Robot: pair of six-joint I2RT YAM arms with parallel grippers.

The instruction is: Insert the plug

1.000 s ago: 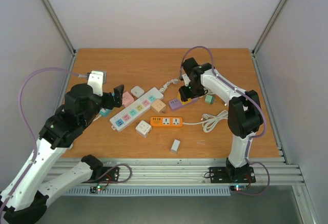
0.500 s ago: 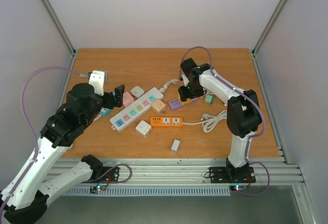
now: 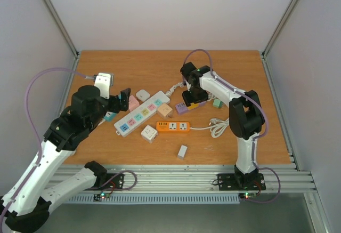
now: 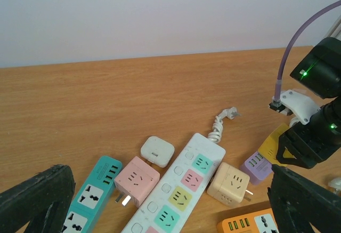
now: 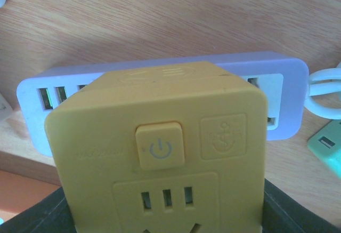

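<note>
Right pincer (image 3: 191, 96) gripping yellow cube adapter (image 5: 160, 153) at purple strip (image 5: 290, 83) | left pincer (image 3: 122, 101) wide open

I work in a robotics lab cell: plain white panels (image 3: 160, 9) framed by aluminium posts (image 3: 56, 17) enclose my wooden table (image 3: 149, 67), and my arm bases (image 3: 237, 181) are bolted to a slotted metal rail (image 3: 176, 173), with purple cable (image 3: 32, 91) exposed.

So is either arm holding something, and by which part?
The right fingers clamp the yellow socket cube by its two side faces; the left fingers stand open, holding nothing.
</note>
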